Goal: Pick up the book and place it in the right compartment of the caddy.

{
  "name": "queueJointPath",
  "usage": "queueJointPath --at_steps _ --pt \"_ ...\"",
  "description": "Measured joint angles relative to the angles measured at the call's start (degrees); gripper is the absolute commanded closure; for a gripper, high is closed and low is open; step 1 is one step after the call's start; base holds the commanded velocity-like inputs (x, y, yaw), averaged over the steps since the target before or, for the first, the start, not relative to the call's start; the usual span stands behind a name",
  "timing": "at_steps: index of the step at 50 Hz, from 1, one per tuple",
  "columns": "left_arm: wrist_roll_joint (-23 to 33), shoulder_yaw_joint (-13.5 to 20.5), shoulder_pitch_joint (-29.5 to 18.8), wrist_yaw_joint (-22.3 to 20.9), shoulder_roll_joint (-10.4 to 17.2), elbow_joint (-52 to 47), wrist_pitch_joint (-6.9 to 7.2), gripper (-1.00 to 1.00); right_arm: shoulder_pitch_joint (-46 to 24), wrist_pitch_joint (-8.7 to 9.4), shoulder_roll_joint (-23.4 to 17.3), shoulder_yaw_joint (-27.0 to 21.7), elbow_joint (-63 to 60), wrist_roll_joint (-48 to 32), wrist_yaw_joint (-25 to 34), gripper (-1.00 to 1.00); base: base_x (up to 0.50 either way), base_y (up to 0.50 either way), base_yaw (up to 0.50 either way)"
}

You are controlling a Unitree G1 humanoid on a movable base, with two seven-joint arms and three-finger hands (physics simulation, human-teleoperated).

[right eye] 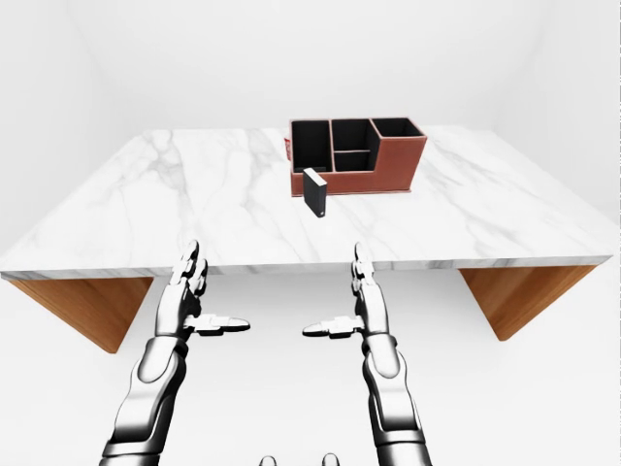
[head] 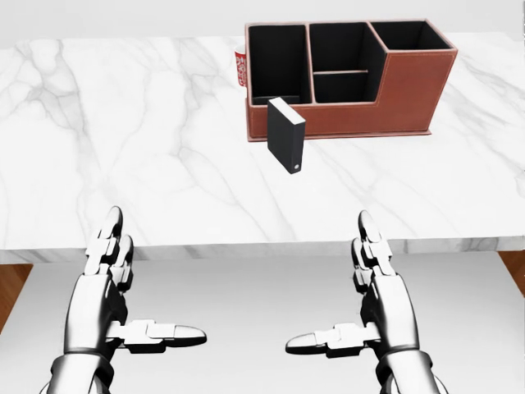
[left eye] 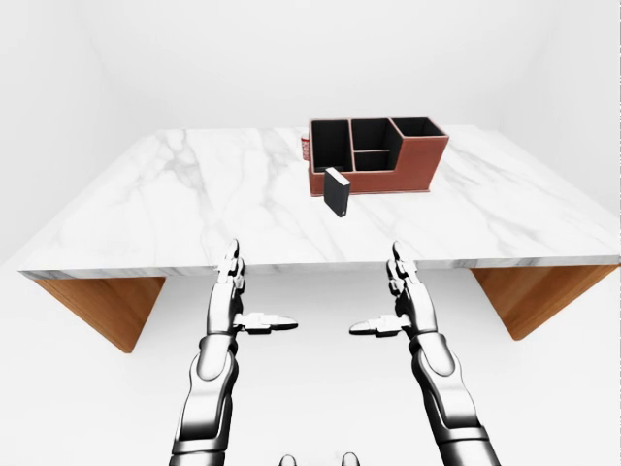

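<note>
1. Two hands, both spread & empty: left hand (head: 111,300) and right hand (head: 377,295) hang below the table's near edge, fingers up, thumbs pointing inward at each other.
2. Book (head: 286,136), black, stands upright on the marble table (head: 123,139), long axis vertical, spine w/ a small pale dot low down; no title readable.
3. Book sits just in front of the caddy (head: 410,90), by its left compartment, toward the table's near edge.
4. Red can (head: 240,67) w/ white lettering, unreadable, behind caddy's left wall.
</note>
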Motion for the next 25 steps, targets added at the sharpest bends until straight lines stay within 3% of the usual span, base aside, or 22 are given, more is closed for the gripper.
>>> queueJointPath --at_steps 13,25 --pt "-0.1 -0.3 0.5 -0.2 -0.3 -2.0 1.51 -1.0 0.2 -0.36 -0.1 0.2 0.7 -0.4 0.4 -1.0 0.0 -0.37 0.0" --pt "-0.2 -0.5 0.4 -0.3 -0.3 -1.7 1.48 -1.0 0.4 -0.62 -0.1 0.3 0.9 -0.8 0.5 -1.0 0.0 -0.35 0.0"
